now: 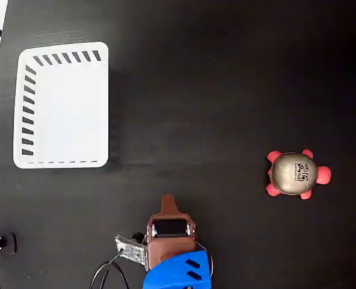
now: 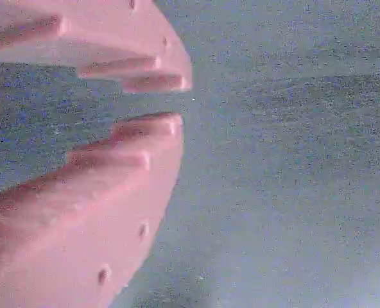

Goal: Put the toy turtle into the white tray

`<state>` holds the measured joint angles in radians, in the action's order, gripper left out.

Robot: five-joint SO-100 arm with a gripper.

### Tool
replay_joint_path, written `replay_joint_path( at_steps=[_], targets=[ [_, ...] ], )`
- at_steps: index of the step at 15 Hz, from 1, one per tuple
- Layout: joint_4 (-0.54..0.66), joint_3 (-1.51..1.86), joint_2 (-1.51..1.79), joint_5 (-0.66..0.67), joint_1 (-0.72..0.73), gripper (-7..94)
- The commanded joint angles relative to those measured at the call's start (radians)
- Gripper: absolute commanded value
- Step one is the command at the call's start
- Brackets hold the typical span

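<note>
Looking at the fixed view, you have the toy turtle point(image 1: 297, 174) at the right of the frame, resting on the matte black table point(image 1: 226, 78). Its dull gold-grey shell is domed and smooth, with a black square mark on top; the rounded head and feet are red-pink. The white tray point(image 1: 61, 103) lies at the upper left, well apart from the turtle: a rectangle of glossy plastic with rounded corners and dark slits along its top and left sides. The gripper point(image 1: 168, 201) sits at the bottom centre, a brown moulded part ahead of a blue shell. In the wrist view its ribbed pink-brown fingers point(image 2: 81, 212) stand slightly parted, with a narrow gap between the tips, pinching nothing.
</note>
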<state>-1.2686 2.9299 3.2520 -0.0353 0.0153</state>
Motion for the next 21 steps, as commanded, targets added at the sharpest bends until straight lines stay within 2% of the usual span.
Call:
replay_joint_path(
  at_steps=[1, 15, 21],
  targets=[
    [0.005, -0.011, 0.000, -0.008, 0.011, 0],
    [0.005, -0.011, 0.000, -0.008, 0.011, 0],
    [0.029, -0.029, -0.061, 0.008, 0.075, 0]
  ],
)
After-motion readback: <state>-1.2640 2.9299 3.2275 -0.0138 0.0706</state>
